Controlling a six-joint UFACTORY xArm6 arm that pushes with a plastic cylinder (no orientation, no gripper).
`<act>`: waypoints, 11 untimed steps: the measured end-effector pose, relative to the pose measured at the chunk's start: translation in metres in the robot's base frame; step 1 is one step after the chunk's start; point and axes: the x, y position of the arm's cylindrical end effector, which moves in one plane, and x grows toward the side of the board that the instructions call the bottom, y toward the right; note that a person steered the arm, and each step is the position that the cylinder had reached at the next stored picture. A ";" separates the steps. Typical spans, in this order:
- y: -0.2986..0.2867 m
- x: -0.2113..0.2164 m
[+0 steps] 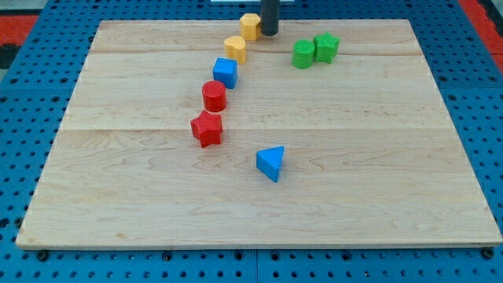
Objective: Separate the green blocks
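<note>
The pale wooden desk is made of several planks with visible lengthwise grain and seams; it lies on a blue perforated base patterned with regular holes. No writing, brand or label can be read anywhere.

My tip, the lower end of a smooth dark rod, rests on the desk near the view's top edge, just beside the yellow faceted block on that block's right. The arm carries no pincer, so nothing is gripped or held.

The task's items sit to the view's right of my tip: a green rounded block and a green star-shaped block, side by side and touching, the star on the right. My tip is near them but apart.

A second yellow block, heart-shaped, lies below and left of the first. Continuing down and left in a curved line come a blue cube, a red cylinder and a red star-shaped block. A blue triangular block stands alone near the desk's middle, well apart from the green pair. All blocks look matt and solid-coloured
</note>
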 end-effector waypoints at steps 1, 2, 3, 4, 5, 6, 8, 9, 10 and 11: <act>0.031 -0.009; 0.061 0.004; 0.066 0.012; 0.072 0.012; 0.078 0.012; 0.078 0.012; 0.079 0.015; 0.079 0.015; 0.078 0.015; 0.078 0.033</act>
